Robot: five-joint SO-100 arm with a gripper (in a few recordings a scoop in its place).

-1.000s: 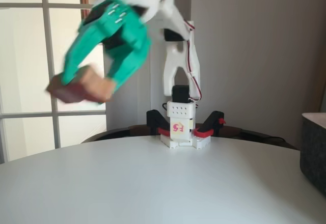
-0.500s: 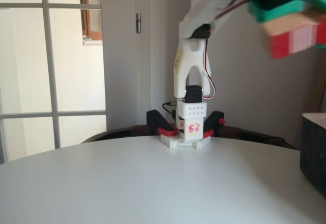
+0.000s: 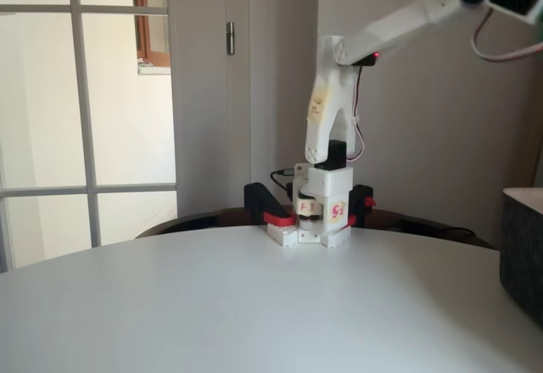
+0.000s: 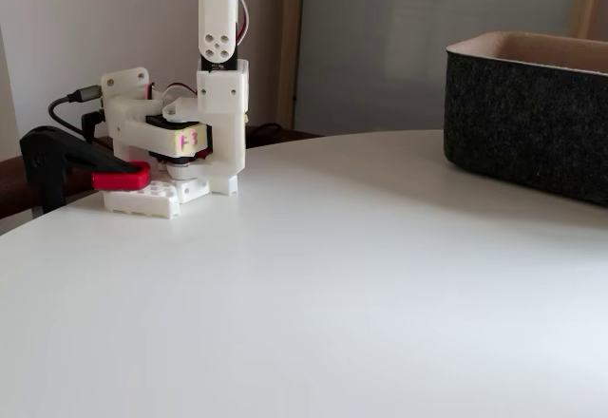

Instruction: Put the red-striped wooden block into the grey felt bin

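The grey felt bin (image 4: pixel 532 119) stands on the right of the white table, its dark fuzzy wall topped by a paler rim; in a fixed view its corner (image 3: pixel 522 250) shows at the right edge. The white arm (image 3: pixel 399 21) rises from its base and stretches up to the right, above the bin's side, and leaves the picture at the top right corner. The red-striped wooden block is out of view.
The arm's base (image 3: pixel 321 216) is held at the back edge of the round white table (image 3: pixel 254 305) by black-and-red clamps (image 4: pixel 71 166). A window and a door stand behind it. The broad tabletop lies between base and bin.
The arm has swung from the upper left across to the upper right with the block in its green gripper. Gripper and block have passed out of the picture at the right edge.
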